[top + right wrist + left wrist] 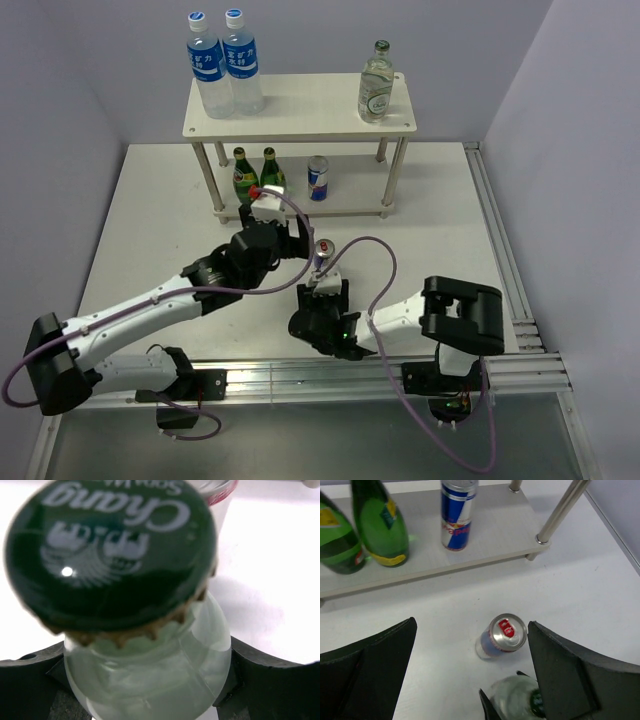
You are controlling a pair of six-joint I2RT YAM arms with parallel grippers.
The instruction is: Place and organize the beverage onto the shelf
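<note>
Two drinks are not yet on the shelf [300,105], standing mid-table toward the near edge. Right pincer [328,298] is clamped round the clear green-capped bottle [150,675], keeping it upright for carrying. Left pincer [470,627] gapes wide and empty high in front of the shelf's green bottles, to the left of the standing can [501,636].
</note>
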